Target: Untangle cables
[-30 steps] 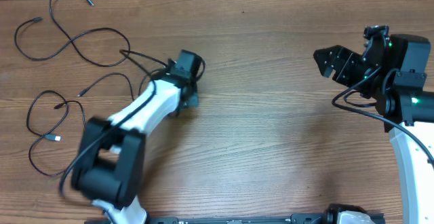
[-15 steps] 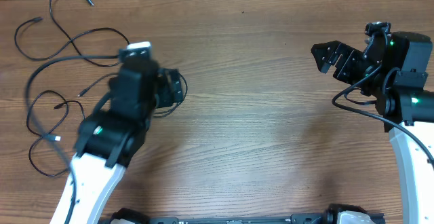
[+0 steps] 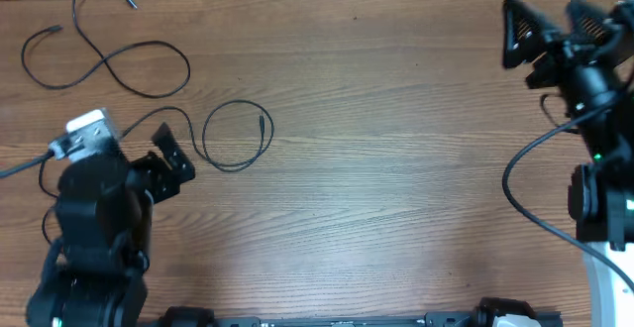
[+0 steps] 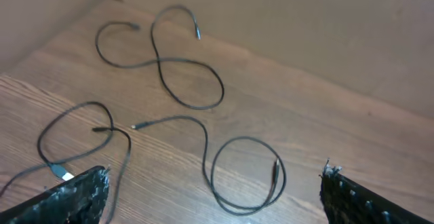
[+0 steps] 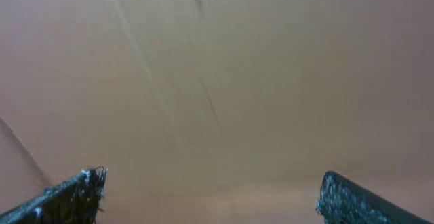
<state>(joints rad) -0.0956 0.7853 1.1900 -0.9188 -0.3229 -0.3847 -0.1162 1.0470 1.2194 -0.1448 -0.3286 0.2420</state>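
On the left side of the table point(image 3: 396, 198), the left arm has been pulled back to the near corner. A second ago it was stretched out over the cables. The left claw point(image 3: 173, 159) is held wide open and nothing is gripped in it. The looped cable point(image 3: 234, 168), which was partly hidden under that arm before, is now laid out as one round ring with a thin tail, just in front of the open claw. The far cable point(image 3: 106, 59) is seen as a figure of eight near the far left corner, well apart from the ring, and it does not seem to have been moved. The near cable point(image 4: 85, 104), with its silvery plug point(image 4: 66, 176), is laid on the left and is mostly covered by the arm from above. In the wrist view the tail tip of the looped cable is very close to the near cable, and it cannot be told for sure whether they touch. The right arm has been swung up toward the far right corner, and the right claw point(image 3: 555, 25) is spread open with nothing in it. Only a plain blurry surface is shown by its camera. Since both arms have been drawn away and no knot is seen, the job is judged to be nearly done, with only that one close spot left to be checked.
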